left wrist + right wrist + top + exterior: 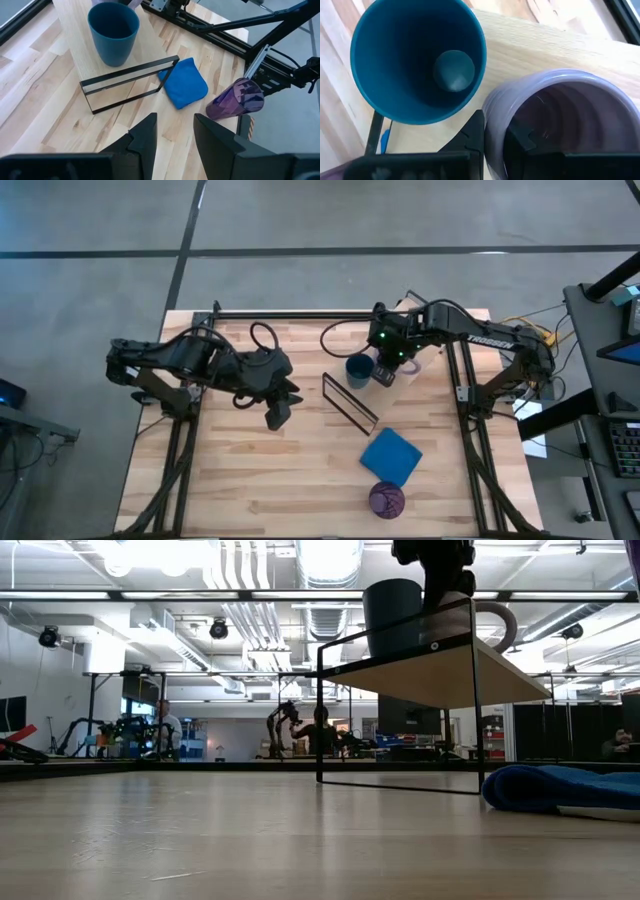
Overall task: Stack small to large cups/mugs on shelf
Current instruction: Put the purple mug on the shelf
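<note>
The light-wood shelf [430,670] stands on its black wire frame [350,402] at the table's middle right. The small dark blue cup [392,615] stands upright on the plank, and also shows in the right wrist view [417,60]. My right gripper [495,137] is shut on the pale lavender mug [470,620] right beside the cup, above the plank. The dark purple tumbler [387,498] stands on the tabletop near the front edge. My left gripper [175,135] is open and empty over the table, left of the shelf. My right gripper holds the lavender mug by its wall at the rim [492,117], on the side next to the blue cup. One finger [520,140] is inside the mug and one [475,135] outside. The fingers come from above, pointing down. The mug is upright, its base at plank level; whether it rests there I cannot tell.
A flat blue cloth [390,455] lies on the tabletop between the shelf and the tumbler. The mug's handle [500,625] points away from the cup. The arm frames' black rails [470,410] run along the table's sides.
</note>
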Controlling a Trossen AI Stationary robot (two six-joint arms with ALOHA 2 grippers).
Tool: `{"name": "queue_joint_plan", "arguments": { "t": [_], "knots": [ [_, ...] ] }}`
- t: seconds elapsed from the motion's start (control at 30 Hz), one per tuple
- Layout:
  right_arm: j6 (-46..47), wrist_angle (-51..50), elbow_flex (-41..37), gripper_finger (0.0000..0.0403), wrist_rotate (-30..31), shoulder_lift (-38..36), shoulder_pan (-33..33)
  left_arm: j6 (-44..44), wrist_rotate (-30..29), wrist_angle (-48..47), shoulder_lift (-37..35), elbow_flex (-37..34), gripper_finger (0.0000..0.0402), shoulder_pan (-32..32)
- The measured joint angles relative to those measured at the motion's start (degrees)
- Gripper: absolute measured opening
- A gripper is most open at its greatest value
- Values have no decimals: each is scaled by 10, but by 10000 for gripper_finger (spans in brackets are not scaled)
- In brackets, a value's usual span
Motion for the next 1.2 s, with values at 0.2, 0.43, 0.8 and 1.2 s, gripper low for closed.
{"name": "queue_joint_plan", "arguments": {
  "t": [0.2,0.43,0.8,1.2],
  "knots": [
    [0,7,0,31,0,0,0,0,0,0,0,-1,114,0],
    [10,6,0,65,0,0,0,0,0,0,0,-1,114,0],
    [8,0,0,124,0,0,0,0,0,0,0,-1,114,0],
    [0,-1,0,107,0,-3,0,0,0,0,0,-1,114,0]
  ]
}}
